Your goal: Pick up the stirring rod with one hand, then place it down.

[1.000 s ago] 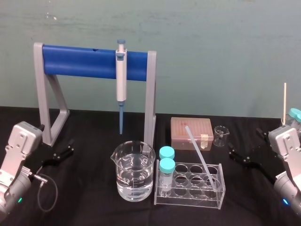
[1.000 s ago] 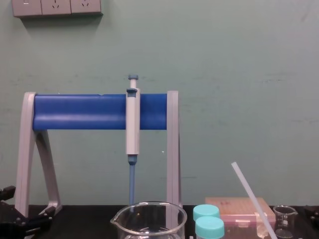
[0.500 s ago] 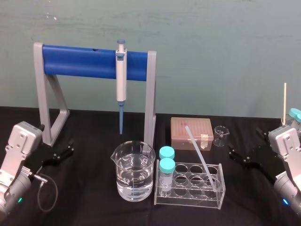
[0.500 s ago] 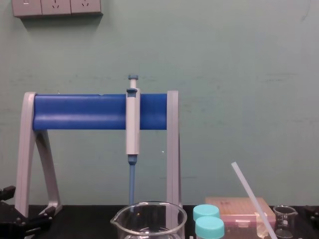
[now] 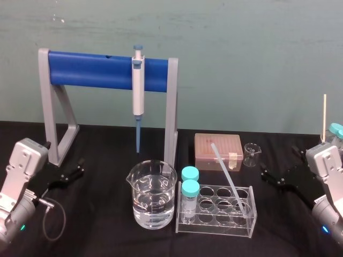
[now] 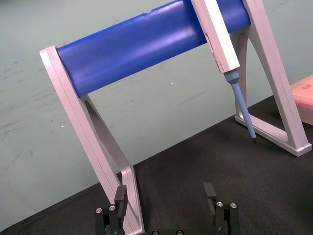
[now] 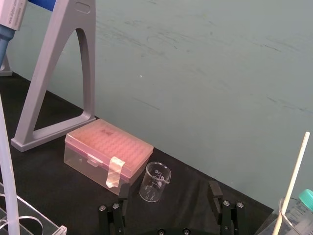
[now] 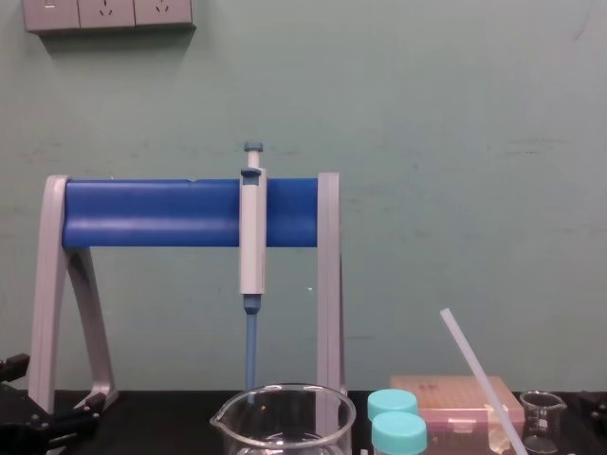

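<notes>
Tube rack sits front-centre. My R gripper is near its R side, jaws spread, empty. L gripper likewise spread, idle far L. Stirring rod leans in rack's R end. Prob. light, stiff, slick, brittle, so pinch the upper shaft gently.

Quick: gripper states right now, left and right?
Left gripper: open, holding nothing, low beside the pipette stand.
Right gripper: open, holding nothing, low in front of the small beaker.

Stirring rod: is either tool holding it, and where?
Nothing held: left tool and right tool are open and empty; the stirring rod leans in the tube rack.
</notes>
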